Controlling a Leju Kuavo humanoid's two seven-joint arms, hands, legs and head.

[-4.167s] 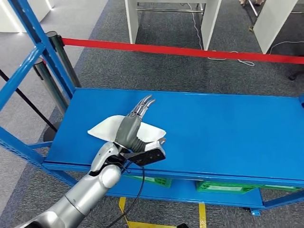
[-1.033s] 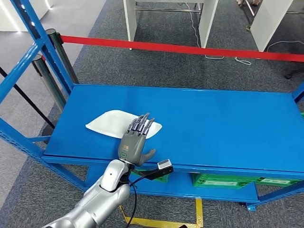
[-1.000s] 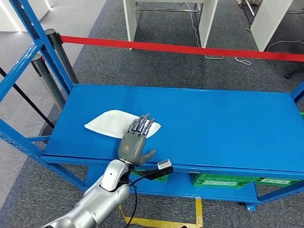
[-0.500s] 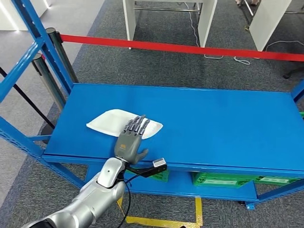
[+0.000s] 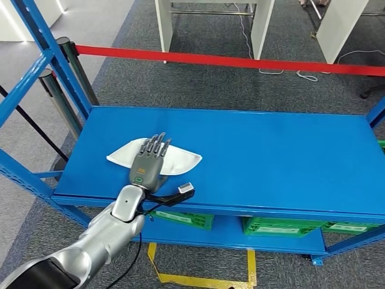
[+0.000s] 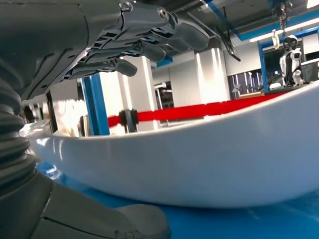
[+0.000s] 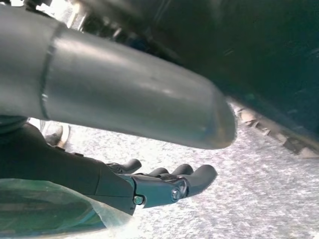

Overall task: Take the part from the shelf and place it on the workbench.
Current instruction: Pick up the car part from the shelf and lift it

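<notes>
Blue steel shelving rack (image 5: pixel 272 162) is taking up most of the head view, its flat blue deck lying level with grey carpet floor (image 5: pixel 190 84) behind it. Red barrier tape (image 5: pixel 227 61) is running across that floor beyond the rack, and green plastic crates (image 5: pixel 281 227) are sitting on the lower tier. Silver left arm (image 5: pixel 91 247) is reaching in from below. Flat white curved plastic part (image 5: pixel 181 161) is lying on the deck near the front left, not lifted. Left hand (image 5: pixel 147 165) is sitting over the part's near edge, fingers (image 5: pixel 154 146) extended and spread above the white surface, thumb low on the deck side; left wrist view is showing the part (image 6: pixel 195 159) between the fingers (image 6: pixel 158 35) and thumb with a gap on both sides, so nothing gripped. Right hand (image 7: pixel 158 186) is hanging over carpet, fingers loosely extended, holding nothing.
</notes>
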